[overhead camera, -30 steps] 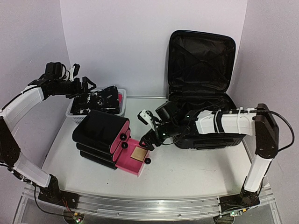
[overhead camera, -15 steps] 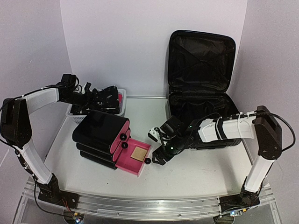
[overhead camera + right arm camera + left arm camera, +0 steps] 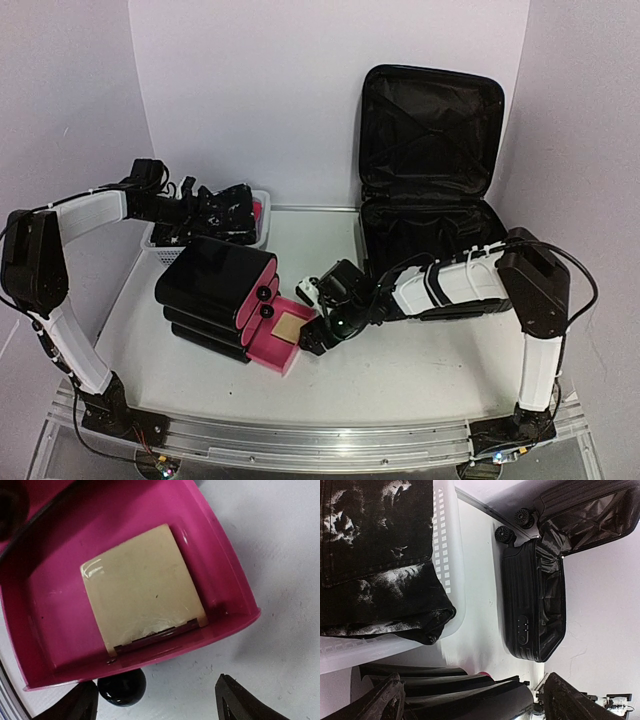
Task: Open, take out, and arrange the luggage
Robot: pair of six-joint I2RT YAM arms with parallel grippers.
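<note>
Hovering with right jaws spread empty at the drawer knob, luggage open close behind them, well apart from released left jaws.

Back wall: I see a plain, pale lilac panel standing upright behind the far edge of the table.
Left wall: a matching panel, angled in to meet the back one at a corner.
Right wall: the same pale panel closes my view on that side.
Table: white top; up close I make out faint scuffs and specks on it.
Near edge: a silver metal rail runs along the table front.
Light: even and soft, shadows on the tabletop faint.
</note>
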